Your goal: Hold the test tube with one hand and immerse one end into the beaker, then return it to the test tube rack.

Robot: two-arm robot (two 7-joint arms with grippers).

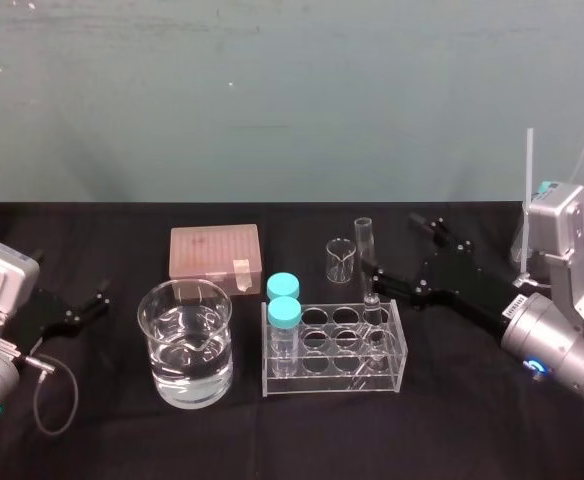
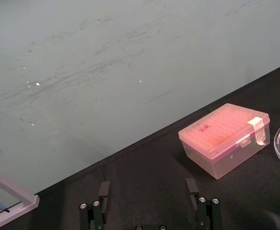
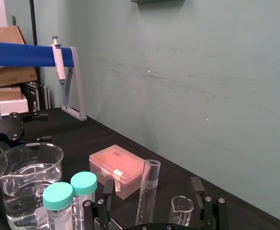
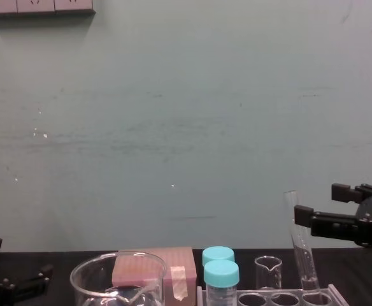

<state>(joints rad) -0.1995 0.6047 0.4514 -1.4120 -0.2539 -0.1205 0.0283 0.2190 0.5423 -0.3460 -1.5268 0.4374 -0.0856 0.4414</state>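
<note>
R tool wide open, empty, test tube in rack betw. jaws; L tool parked open.

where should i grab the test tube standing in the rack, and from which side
Grip the test tube on its bare upper length, above the rack and below the open rim. Come from the robot's right, where the open right tool sits close by. The tube stands nearly upright in a back hole, and capped vials fill the rack's left end.

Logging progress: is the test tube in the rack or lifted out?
In: the test tube stands tilted in the rack, right hand open near it.
</note>
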